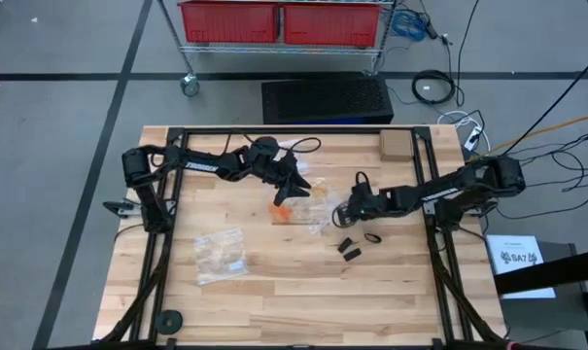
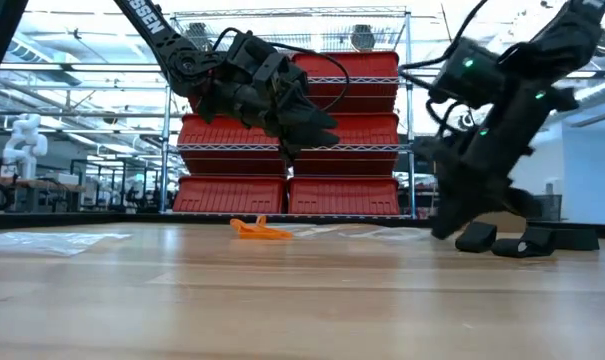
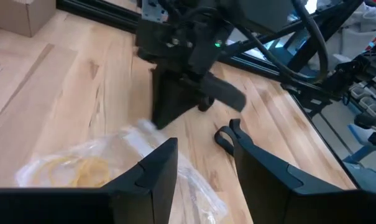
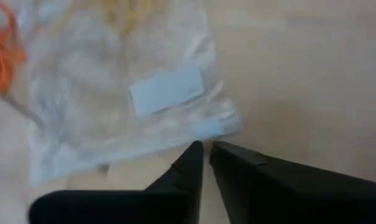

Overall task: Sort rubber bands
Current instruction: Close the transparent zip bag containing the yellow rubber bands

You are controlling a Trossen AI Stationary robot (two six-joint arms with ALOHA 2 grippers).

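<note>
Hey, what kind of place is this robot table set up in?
Probably a robotics lab or workshop. Red storage bins sit on a wire shelving rack behind the wooden table, cables trail across the grey floor, and a white robot figure stands in the open hall beyond.

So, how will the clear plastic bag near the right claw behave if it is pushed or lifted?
The clear plastic bag looks thin and crumpled, so it will probably flop and fold when lifted. It lies flat on the smooth wooden table, so a push would likely slide it. The right claw may slip on the glossy film.
</note>
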